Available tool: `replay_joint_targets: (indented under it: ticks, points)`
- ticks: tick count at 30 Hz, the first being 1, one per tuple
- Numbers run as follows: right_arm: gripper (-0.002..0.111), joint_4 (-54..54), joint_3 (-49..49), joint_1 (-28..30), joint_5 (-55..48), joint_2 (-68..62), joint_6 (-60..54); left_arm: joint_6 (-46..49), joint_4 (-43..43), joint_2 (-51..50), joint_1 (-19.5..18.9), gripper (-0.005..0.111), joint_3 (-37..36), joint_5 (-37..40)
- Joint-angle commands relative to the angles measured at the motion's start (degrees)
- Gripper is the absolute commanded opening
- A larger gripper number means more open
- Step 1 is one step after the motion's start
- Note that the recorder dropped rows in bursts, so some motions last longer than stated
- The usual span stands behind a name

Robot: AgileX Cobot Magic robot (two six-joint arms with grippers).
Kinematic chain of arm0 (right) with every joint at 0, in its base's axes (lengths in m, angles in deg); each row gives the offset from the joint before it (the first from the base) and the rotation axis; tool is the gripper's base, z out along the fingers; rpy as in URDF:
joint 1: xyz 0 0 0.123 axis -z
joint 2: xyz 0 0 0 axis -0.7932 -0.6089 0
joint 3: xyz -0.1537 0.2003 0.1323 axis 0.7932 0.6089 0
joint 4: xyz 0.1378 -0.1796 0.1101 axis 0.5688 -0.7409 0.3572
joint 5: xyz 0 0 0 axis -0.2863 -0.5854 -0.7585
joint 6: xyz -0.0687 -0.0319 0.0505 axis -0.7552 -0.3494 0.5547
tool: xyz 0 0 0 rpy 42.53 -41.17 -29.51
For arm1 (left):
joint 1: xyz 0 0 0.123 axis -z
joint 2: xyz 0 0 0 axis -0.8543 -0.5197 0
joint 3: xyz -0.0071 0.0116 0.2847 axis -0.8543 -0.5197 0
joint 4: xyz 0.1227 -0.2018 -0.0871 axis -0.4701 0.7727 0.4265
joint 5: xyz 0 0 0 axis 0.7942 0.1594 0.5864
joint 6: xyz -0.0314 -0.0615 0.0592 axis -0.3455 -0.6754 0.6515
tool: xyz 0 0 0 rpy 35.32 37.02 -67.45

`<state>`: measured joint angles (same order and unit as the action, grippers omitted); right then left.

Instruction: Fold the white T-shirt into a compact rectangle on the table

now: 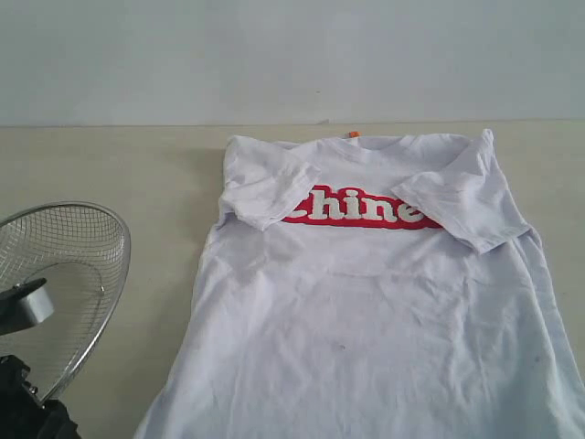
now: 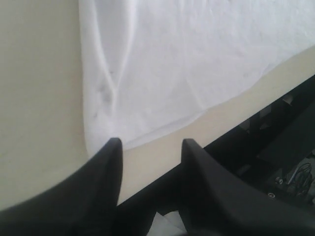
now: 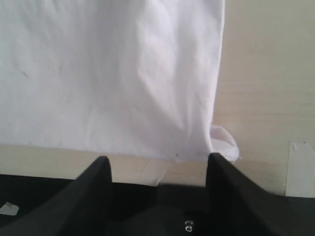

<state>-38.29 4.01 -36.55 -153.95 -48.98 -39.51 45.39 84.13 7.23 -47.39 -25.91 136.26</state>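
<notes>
The white T-shirt [image 1: 375,311] lies face up on the table [image 1: 119,174], both sleeves folded in over its red chest banner, orange neck tag at the far collar. Neither gripper shows in the exterior view. In the left wrist view my left gripper [image 2: 150,145] is open just short of the white T-shirt's [image 2: 187,59] hem corner, nothing between the fingers. In the right wrist view my right gripper [image 3: 157,160] is open at the other hem corner of the white T-shirt [image 3: 113,73], also holding nothing.
A round wire-mesh basket [image 1: 64,274] stands at the left, beside a dark arm part [image 1: 27,402]. The table's near edge [image 2: 221,128] runs close under both grippers. A pale tape patch [image 3: 300,167] sits on the table by the right hem corner.
</notes>
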Motion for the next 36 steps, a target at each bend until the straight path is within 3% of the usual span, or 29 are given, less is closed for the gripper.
replay_joint_targets:
  ticks: [1,18,26,30,36]
  points:
    - [0.051,0.2,2.5,0.1,3.2,-0.1,-0.9,-0.7,0.0,-0.9,0.2,0.037,-0.7,-1.1]
    - [0.051,2.3,2.5,0.1,3.4,-0.4,-2.3,-0.2,0.4,-16.3,0.2,0.037,1.3,-3.8]
    - [0.051,2.3,2.5,0.1,3.5,-0.3,-2.3,0.4,0.8,-16.7,0.2,0.059,1.6,-2.7]
    - [0.051,2.3,2.5,0.1,3.5,-0.3,-2.3,4.0,4.2,-16.7,0.2,0.059,1.6,-0.1]
    - [0.051,2.3,2.5,0.1,3.5,-0.3,-2.3,4.7,3.8,-16.7,0.8,0.059,1.6,-3.3]
